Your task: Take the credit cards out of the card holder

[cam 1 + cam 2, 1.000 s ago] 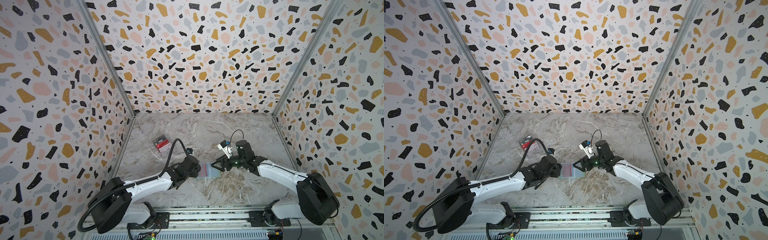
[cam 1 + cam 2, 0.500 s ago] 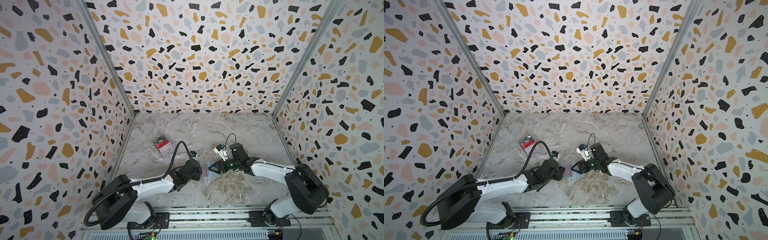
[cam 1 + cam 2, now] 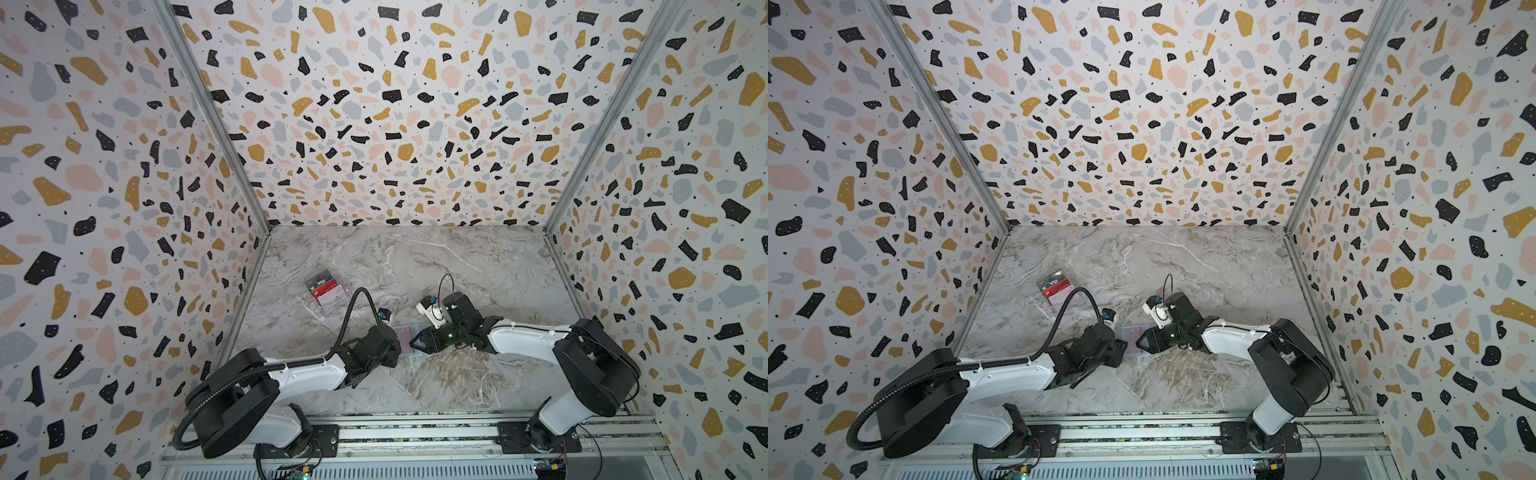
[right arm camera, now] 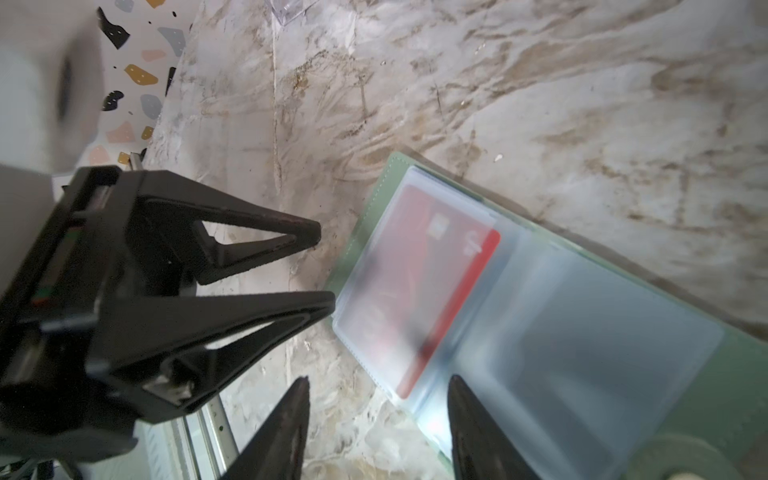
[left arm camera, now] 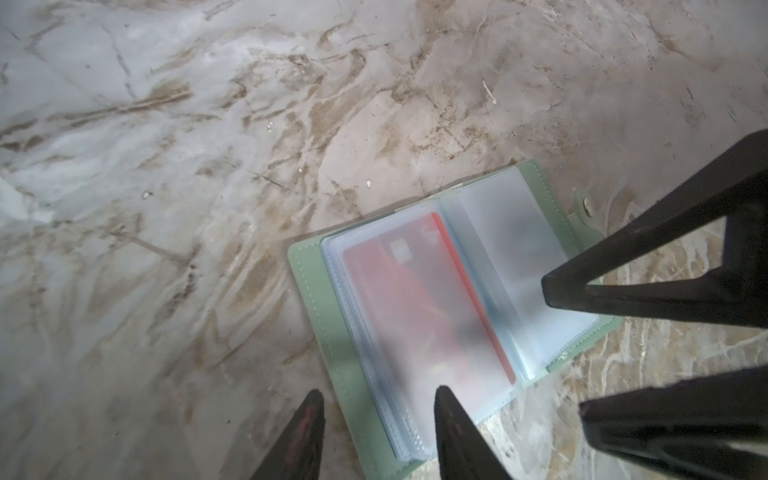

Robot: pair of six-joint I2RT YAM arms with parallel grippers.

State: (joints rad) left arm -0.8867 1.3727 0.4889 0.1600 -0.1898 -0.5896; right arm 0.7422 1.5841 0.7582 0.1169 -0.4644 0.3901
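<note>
- CLOSING IN: Within the last second the left gripper (image 5: pixel 380 419) and right gripper (image 4: pixel 380 399) have drawn in on the open card holder (image 3: pixel 405 337) from opposite sides. Their jaws narrowed on the way. The holder lies flat on the marble table (image 3: pixel 436 386), much where it lay.
- Both claws stand part-open and grip nothing. Each straddles one edge of the holder, one finger over the clear pages and the other off the cover above the table. Whether any finger touches the plastic cannot be told.
- A red card (image 4: pixel 432 282) sits in the top sleeve (image 5: pixel 486 397) of the page on the left gripper's side. A bright strip of it lies bare toward the holder's spine. The facing page shows only a grey blur.
- By the look of it, the approach is still going on and the pinch comes next, since this card is not yet out.
- In the way: cloudy plastic covers nearly all of the card. Two sets of fingers also crowd the small booklet, leaving little room to pull.
- Beyond the holder, well apart and toward the left wall, a clear box (image 3: pixel 328 293) shows a dark card (image 3: pixel 318 284) printed "Vip". Whether it lies in or on the box is unclear.
</note>
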